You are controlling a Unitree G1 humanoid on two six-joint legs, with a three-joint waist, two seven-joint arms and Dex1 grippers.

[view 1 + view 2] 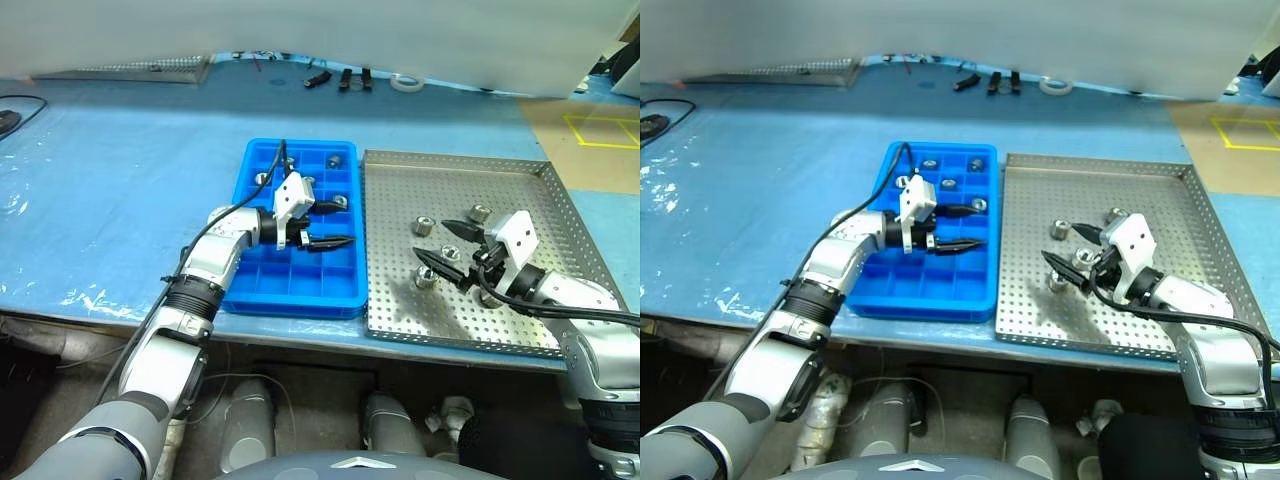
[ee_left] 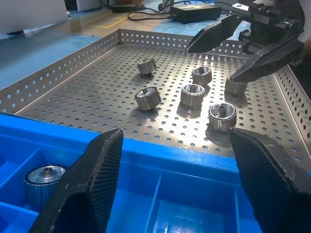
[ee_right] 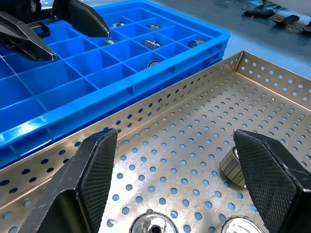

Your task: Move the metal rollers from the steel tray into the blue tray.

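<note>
Nearest the robot, both arms reach out over the blue desk [image 1: 110, 190]. The left end effector [image 1: 335, 224] hovers over the right-hand columns of the blue tray [image 1: 255, 290], its two fingers spread with nothing between them. The right end effector [image 1: 447, 248] hangs low over the steel tray [image 1: 400, 320], just right of the blue one, also spread wide and empty, with rollers lying just beside and beneath it.

About six metal rollers [image 2: 147, 98] remain on the perforated floor, clustered in the middle of the steel tray. All stand on end.

Farther back, the blue tray holds roughly five rollers, each in its own compartment, all in the far rows; one [image 1: 339, 201] sits right by the left fingertips. The near rows are bare.

By this count the job looks close to half done. The likely next step is for the left end effector to move over the steel tray.

Beyond the trays, small dark items and a roll of tape [image 1: 405, 83] lie well apart at the desk's far edge.
</note>
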